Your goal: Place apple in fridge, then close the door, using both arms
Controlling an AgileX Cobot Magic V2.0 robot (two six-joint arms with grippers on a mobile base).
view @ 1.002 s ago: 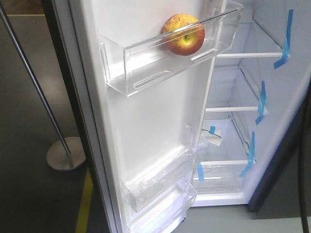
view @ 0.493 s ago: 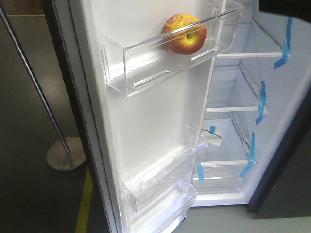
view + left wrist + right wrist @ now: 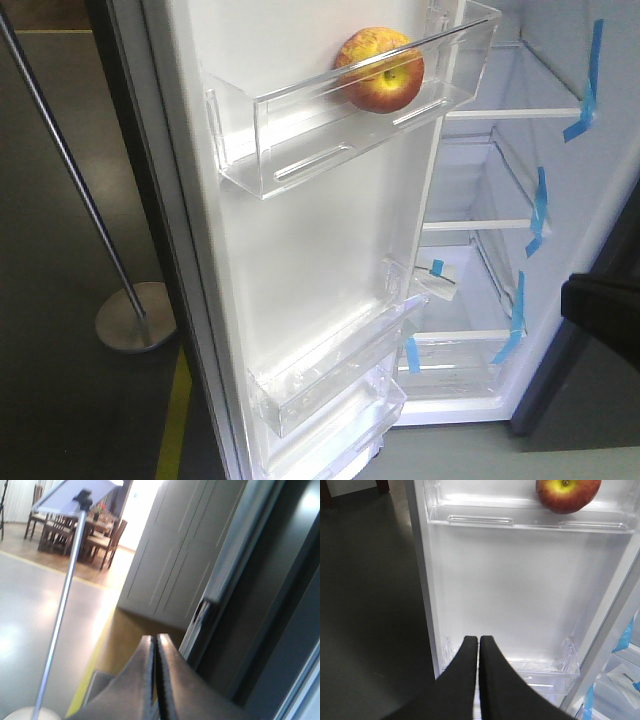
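The apple (image 3: 380, 70), red with a yellow patch, lies in the upper clear bin (image 3: 340, 120) of the open door (image 3: 310, 270); it also shows in the right wrist view (image 3: 567, 494). The fridge (image 3: 500, 200) stands open with white shelves and blue tape strips. My right gripper (image 3: 478, 640) is shut and empty, facing the door's white liner below the apple; a dark part of that arm shows at the right edge of the front view (image 3: 605, 310). My left gripper (image 3: 155, 639) is shut and empty, beside the door's dark outer side (image 3: 260, 605).
A metal stand pole (image 3: 70, 180) with a round base (image 3: 135, 318) stands left of the door. A yellow floor line (image 3: 175, 420) runs by the door foot. Lower clear door bins (image 3: 330, 375) jut out. Grey cabinets (image 3: 175, 555) and dining chairs (image 3: 100, 535) lie beyond.
A dark arm part that showed at the top right half a second ago now shows lower at the right edge. The apple and door have not moved.
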